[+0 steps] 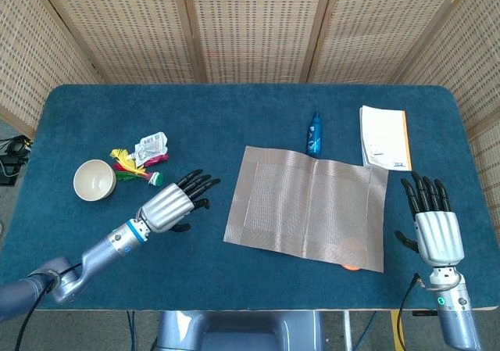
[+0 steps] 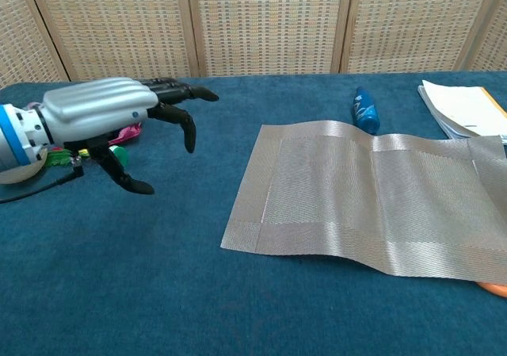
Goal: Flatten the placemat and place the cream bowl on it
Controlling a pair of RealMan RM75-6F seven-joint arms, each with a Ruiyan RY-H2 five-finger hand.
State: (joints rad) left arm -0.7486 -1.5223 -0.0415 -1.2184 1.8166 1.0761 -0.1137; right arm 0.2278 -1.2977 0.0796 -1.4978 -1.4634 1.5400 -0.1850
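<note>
Grey woven placemat (image 1: 308, 207) lies near table centre-right, rippled along its middle fold, far corner lapping the white booklet (image 1: 383, 137) at 2 o'clock, blue bottle (image 1: 314, 133) just beyond its far edge at 12 o'clock. Cream bowl (image 1: 94, 180) sits upright well apart at 9 o'clock, beside a clutter of wrappers (image 1: 141, 158). Left hand (image 1: 168, 207) between bowl and placemat, fingers spread toward the mat, holding nothing; right hand (image 1: 434, 227) at 3 o'clock off the mat's edge, fingers straight and apart, empty.
</note>
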